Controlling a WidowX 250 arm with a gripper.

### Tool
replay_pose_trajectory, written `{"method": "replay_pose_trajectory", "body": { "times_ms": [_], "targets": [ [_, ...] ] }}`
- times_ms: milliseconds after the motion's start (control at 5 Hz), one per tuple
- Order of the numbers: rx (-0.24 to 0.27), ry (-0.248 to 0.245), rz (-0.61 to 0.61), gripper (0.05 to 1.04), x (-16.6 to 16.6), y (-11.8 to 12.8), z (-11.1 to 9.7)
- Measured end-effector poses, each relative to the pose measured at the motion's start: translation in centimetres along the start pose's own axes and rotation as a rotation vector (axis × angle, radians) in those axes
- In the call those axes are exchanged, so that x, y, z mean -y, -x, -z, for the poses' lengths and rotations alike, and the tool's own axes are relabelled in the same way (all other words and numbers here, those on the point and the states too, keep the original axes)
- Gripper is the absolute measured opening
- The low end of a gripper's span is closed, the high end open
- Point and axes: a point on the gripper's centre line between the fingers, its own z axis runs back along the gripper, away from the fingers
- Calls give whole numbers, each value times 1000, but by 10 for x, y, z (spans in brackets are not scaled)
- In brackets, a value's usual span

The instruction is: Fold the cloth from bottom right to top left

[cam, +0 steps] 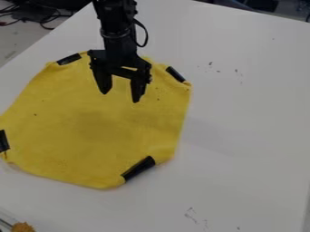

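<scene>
My gripper [120, 96] hangs over the upper part of the yellow cloth [97, 131], its two fingers apart with nothing between them. The cloth lies spread flat on the white table, with black patches at its corners. The bottom right patch [138, 169] is below and slightly right of the gripper. Another patch [176, 74] is at the upper right, one [69, 59] at the upper left, and one [3, 141] at the left edge of the view. Whether the fingertips touch the cloth I cannot tell.
The white table [248, 122] extends right of and below the cloth, with small dark marks on its surface. An orange-brown object [23, 227] is at the bottom left corner. Dark cables [37, 17] lie beyond the table at the upper left.
</scene>
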Motion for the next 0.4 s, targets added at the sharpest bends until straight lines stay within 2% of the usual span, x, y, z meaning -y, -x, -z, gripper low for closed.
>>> {"method": "replay_pose_trajectory", "body": {
  "times_ms": [200,400],
  "targets": [
    [-34,5,-33,1001,47,39,10],
    [-32,7,-91,1001,65,76,18]
  ]
}}
